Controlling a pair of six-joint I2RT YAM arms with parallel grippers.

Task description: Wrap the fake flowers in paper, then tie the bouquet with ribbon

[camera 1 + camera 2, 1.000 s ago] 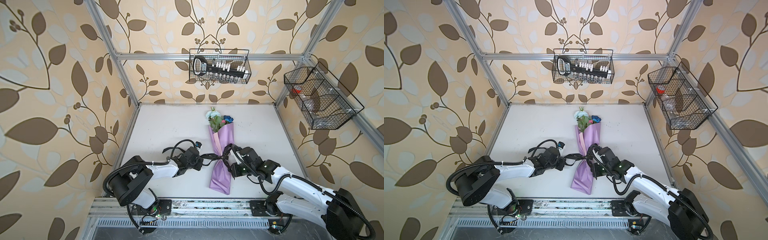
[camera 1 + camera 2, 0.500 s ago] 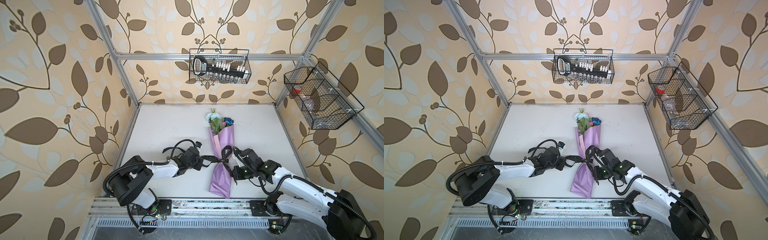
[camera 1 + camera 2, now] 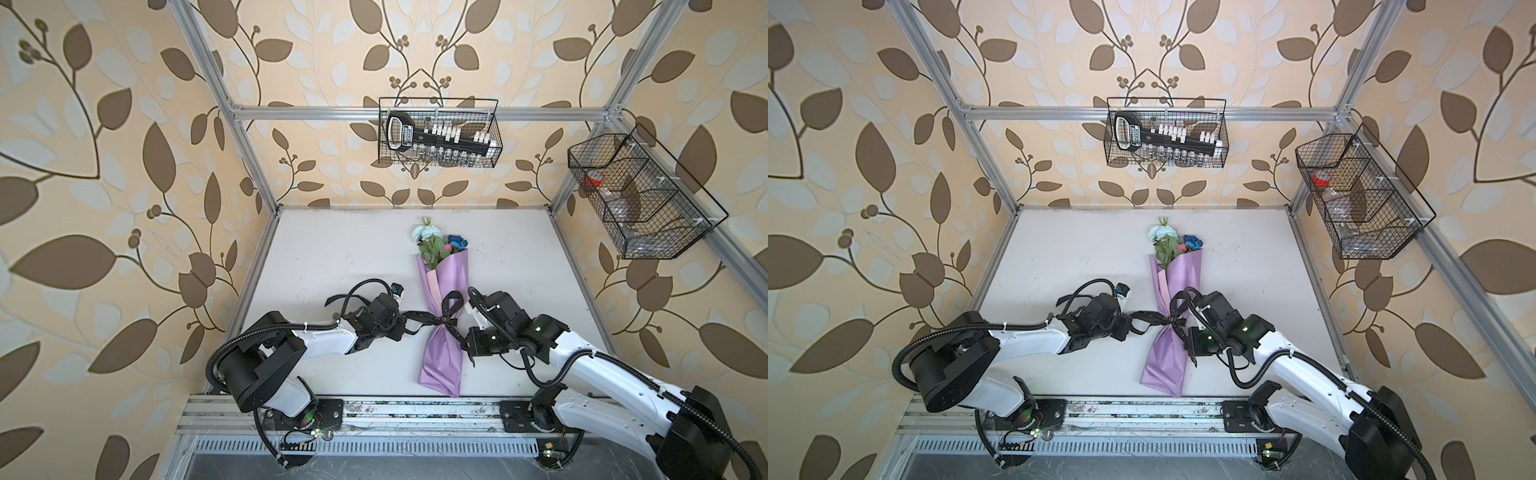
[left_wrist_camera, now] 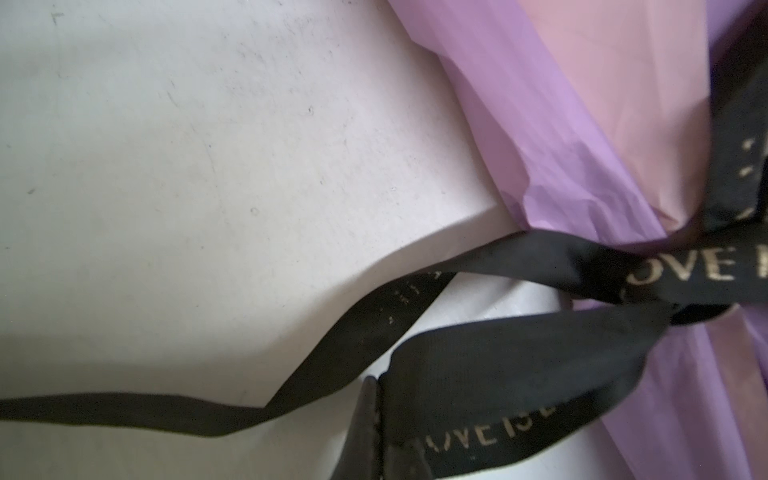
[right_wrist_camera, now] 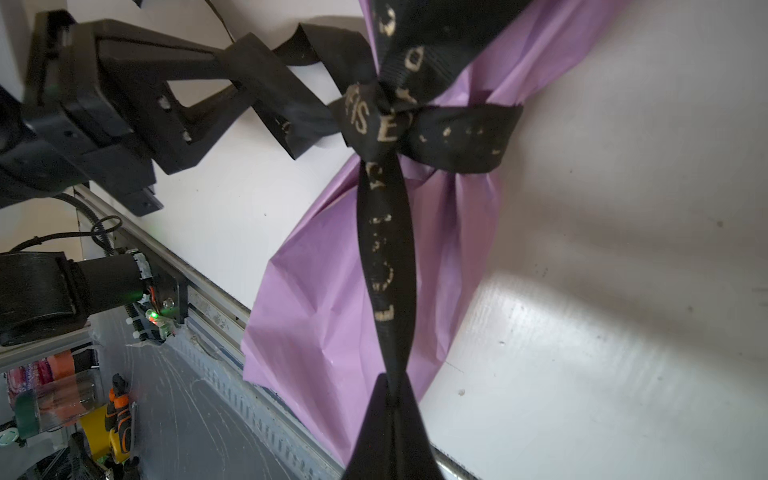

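Top views: bouquet lies lengthwise on worktop, blooms at far end, between left pincer and right pincer | Left wrist: left pincer clenched on ribbon, bouquet off to the right | Right wrist: right pincer clenched on ribbon; you likely pull across the long axis.

Bright, even light; blurred wrist close-ups

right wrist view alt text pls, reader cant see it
A black ribbon with pale lettering is knotted around the pinched waist of a lilac-wrapped bouquet lying on a white table. One tail runs straight to the shut right gripper; the left gripper pinches a strand beside the knot.
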